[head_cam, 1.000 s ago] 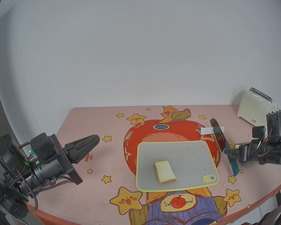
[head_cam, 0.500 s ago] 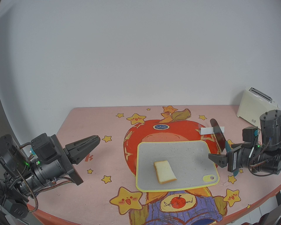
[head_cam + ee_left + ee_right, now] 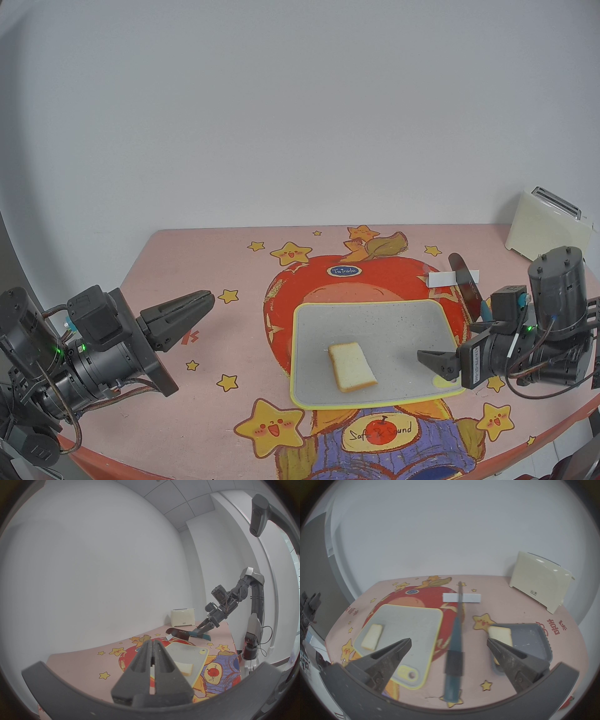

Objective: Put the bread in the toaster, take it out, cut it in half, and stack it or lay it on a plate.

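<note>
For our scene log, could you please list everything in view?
table: one, pink, cartoon print
cutting board: one, grey, yellow-rimmed, table centre
bread piece: one, pale, on board
second bread piece: one, pale, on plate
plate: one, grey, right of knife
knife: one, teal handle, right of board
white strip: one, under knife blade
toaster: one, cream, far right corner
left hand: one, dark, shut, over table's left edge
right hand: one, dark, open, board's right edge

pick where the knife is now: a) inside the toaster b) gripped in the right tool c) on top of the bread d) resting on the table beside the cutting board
d: the knife rests on its edge on the table next to the cutting board, with the right tool open and not holding it.
</note>
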Tool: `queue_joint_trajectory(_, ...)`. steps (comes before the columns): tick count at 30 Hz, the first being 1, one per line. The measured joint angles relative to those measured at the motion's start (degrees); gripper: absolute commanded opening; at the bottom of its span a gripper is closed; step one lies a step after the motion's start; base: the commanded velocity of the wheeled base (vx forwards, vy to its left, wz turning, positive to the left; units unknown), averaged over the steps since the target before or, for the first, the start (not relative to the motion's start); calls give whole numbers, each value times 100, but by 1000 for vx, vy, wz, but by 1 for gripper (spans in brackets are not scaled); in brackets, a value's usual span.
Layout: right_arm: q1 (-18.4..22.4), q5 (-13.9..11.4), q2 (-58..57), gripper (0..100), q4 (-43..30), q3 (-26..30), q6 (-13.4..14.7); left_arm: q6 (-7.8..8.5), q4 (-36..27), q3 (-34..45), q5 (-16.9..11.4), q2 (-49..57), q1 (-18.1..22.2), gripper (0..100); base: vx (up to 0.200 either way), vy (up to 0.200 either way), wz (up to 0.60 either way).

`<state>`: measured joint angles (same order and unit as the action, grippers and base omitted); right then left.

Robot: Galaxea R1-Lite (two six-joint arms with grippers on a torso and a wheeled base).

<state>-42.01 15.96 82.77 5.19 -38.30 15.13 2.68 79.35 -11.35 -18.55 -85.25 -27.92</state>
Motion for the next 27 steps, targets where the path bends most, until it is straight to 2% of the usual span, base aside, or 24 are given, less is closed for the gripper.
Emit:
queue_joint_trajectory(2, -160, 82, 94, 100, -29, -91, 217, 0, 0, 0, -2, 0, 0, 0, 0, 0, 0)
queue_joint_trajectory(6, -374, 282, 284, 100, -52, -249, 424, 0, -2, 5, -5, 0, 5, 0, 0, 0, 0)
queue_joint_trajectory(19, -862, 410, 898, 100, -60, -585, 720, -4, -2, 16, -16, -11, 5, 0, 0, 0, 0)
queue_joint_trajectory(23, -978, 547, 1169, 100, -63, -762, 767, -4, -2, 17, -13, -39, 5, 0, 0, 0, 0)
queue_joint_trajectory(27, -1124, 746, 1465, 100, -68, -1073, 936, -4, -2, 24, -11, -78, 5, 0, 0, 0, 0)
